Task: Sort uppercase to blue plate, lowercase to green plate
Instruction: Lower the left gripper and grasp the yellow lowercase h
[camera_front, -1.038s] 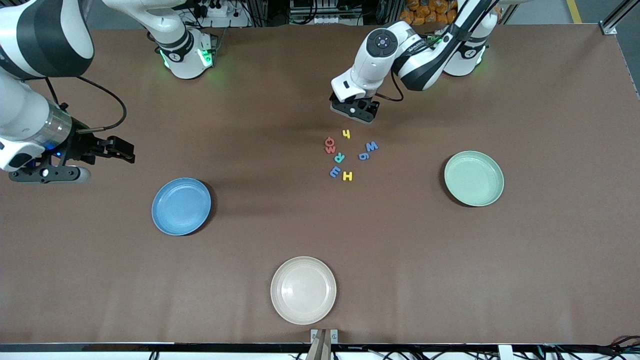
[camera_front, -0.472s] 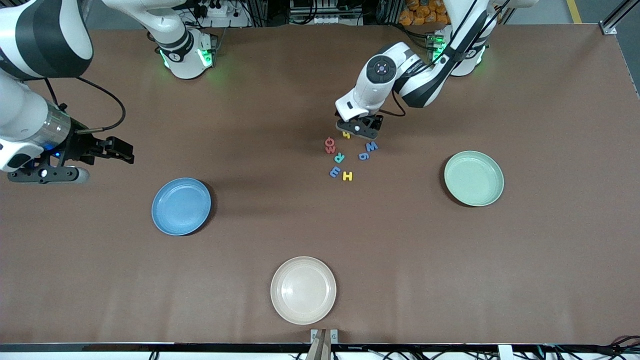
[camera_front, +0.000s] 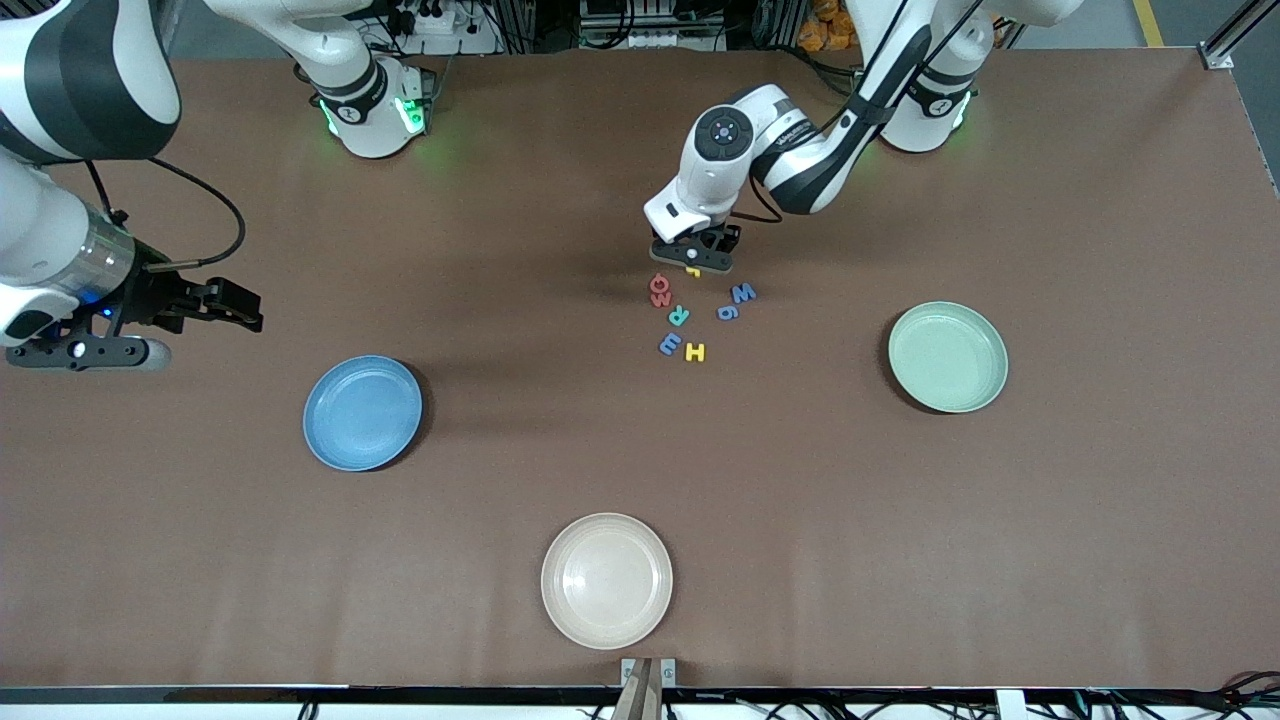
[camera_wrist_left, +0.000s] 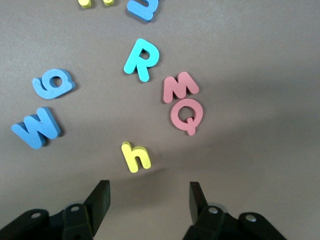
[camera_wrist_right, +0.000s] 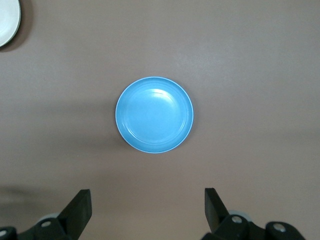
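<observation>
My left gripper (camera_front: 692, 258) is open, low over the table beside the yellow h (camera_wrist_left: 135, 156), which is mostly hidden under it in the front view. The red Q (camera_front: 659, 284), red w (camera_front: 659, 298), teal R (camera_front: 678, 316), blue W (camera_front: 743, 293), blue g (camera_front: 728, 312), blue e/m piece (camera_front: 669, 344) and yellow H (camera_front: 695, 352) lie loose nearby. The blue plate (camera_front: 362, 412) lies toward the right arm's end, the green plate (camera_front: 947, 357) toward the left arm's end. My right gripper (camera_front: 235, 305) is open and empty, up over bare table near the blue plate (camera_wrist_right: 154, 114).
A beige plate (camera_front: 606, 580) lies near the table's edge closest to the front camera. The brown tabletop (camera_front: 800, 500) stretches between the plates.
My left gripper has come down and moved toward the letters, ending beside the yellow h, now mostly covered in the front view. The right arm has barely shifted.
</observation>
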